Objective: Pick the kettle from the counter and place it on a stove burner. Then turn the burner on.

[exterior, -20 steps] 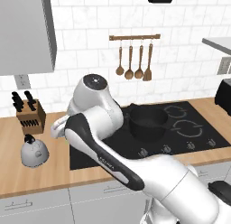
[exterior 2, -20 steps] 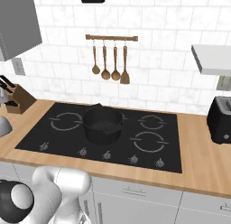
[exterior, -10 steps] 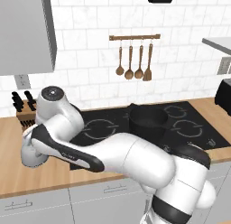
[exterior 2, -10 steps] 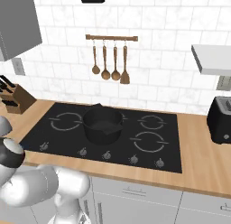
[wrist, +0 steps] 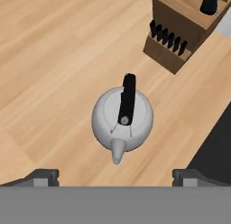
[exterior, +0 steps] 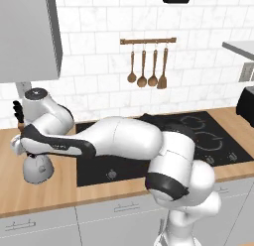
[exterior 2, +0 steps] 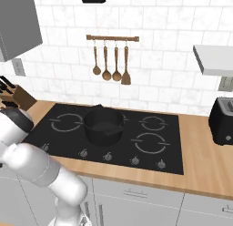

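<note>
Looking down through the hand view, you see the kettle [wrist: 122, 121] sitting upright on the counter [wrist: 54, 60], a squat silvery dome with a black handle arched over its top and a short spout pointing toward the lower edge of that view. Your gripper [wrist: 115, 175] hangs above it with both fingertips [wrist: 43, 177] spread wide, well outside the kettle's body on either side, grasping nothing. A wooden knife block [wrist: 180, 29] with dark handles stands near the kettle, toward the upper right corner of the hand view, and the black edge of the cooktop [wrist: 216, 146] shows at the right.

From the left base view, your arm reaches far across to the left end of the counter [exterior: 49, 193], and the kettle [exterior: 37, 168] rests there just beneath the hand, beside the left edge of the cooktop [exterior: 124, 168].

From the right base view, a wide black pot [exterior 2: 103, 125] sits at the middle of the cooktop [exterior 2: 68, 138]. The stove burner [exterior 2: 149, 143], a large grey ring, lies bare to the pot's right. A toaster [exterior 2: 222, 121] stands at the right end of the counter [exterior 2: 205, 161], and wooden utensils [exterior 2: 111, 61] hang on the wall behind.
</note>
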Robot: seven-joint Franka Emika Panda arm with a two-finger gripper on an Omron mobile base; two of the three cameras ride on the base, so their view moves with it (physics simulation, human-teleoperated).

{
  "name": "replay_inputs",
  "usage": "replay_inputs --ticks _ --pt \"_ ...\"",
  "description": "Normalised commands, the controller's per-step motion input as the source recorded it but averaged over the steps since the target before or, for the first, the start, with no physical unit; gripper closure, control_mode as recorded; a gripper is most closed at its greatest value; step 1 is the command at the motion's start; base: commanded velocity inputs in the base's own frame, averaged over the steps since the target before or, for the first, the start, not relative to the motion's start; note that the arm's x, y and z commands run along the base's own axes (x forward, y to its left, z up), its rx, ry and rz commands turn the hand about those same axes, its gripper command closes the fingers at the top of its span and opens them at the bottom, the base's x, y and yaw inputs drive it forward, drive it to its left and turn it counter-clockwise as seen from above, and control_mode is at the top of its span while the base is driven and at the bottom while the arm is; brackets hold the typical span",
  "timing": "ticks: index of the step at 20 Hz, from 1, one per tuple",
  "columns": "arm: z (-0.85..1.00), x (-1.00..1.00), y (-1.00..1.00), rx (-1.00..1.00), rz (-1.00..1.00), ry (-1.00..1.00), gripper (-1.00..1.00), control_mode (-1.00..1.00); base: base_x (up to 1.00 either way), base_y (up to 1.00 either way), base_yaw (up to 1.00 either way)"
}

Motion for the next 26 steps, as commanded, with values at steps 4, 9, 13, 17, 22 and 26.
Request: replay_inputs --ticks 4,9,13,17,22,26 --pt "-0.53 0.13 0.04 -0.11 0.00 0.13 -1.00 -1.00 0.00 0.00 0.00" --pt "-0.47 0.20 0.14 -0.13 0.00 0.06 -1.00 -1.00 0.00 0.00 0.00" --pt "-0.21 0.43 0.34 -0.10 0.00 0.00 -1.00 -1.00 0.00 0.00 0.00" --pt "-0.24 0.47 0.34 -0.08 0.00 0.00 -1.00 -1.00 0.00 0.00 0.00" --pt "-0.29 0.46 0.29 -0.02 0.00 0.01 -1.00 -1.00 0.00 0.00 0.00" --pt "-0.42 0.17 0.11 -0.01 0.00 0.06 1.00 -1.00 0.00 0.00 0.00"
